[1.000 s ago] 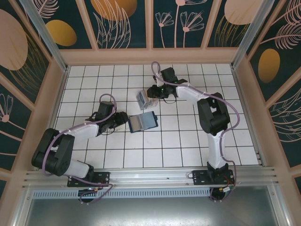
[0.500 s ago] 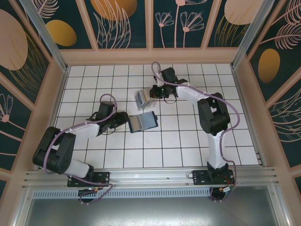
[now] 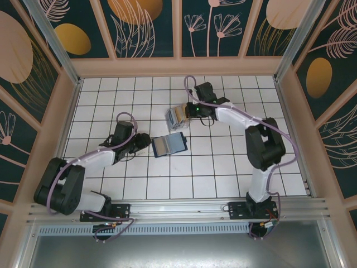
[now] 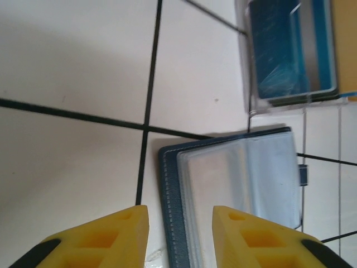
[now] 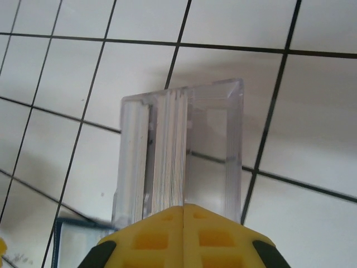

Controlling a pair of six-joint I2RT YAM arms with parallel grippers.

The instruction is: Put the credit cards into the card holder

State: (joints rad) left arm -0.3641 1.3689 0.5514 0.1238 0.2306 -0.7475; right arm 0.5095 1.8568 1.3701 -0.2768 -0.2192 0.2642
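Observation:
The clear card holder [image 3: 177,118] stands on the white tiles behind the open dark blue wallet [image 3: 168,144]. In the left wrist view the card holder [image 4: 254,84] has credit cards inside: a blue card [image 4: 276,50] faces me and a tan-gold edge [image 4: 348,44] shows at the far right. In the right wrist view the cards [image 5: 170,151] stand edge-on in the holder's [image 5: 231,139] slots. My right gripper [image 5: 184,207] is shut, its tips pinching a card in the holder. My left gripper [image 4: 181,215] is open over the wallet's [image 4: 234,190] left edge, with nothing between its fingers.
The floor is white tile with dark grout, closed in by a wooden frame [image 3: 72,106] and patterned walls. The wallet's clear sleeves [image 4: 245,184] hold a tan card. Open tiles lie to the right and in front of the wallet [image 3: 223,167].
My right gripper has shut at the holder, and holder and arm have shifted slightly to the right. The left jaws have narrowed a little at the wallet's edge.

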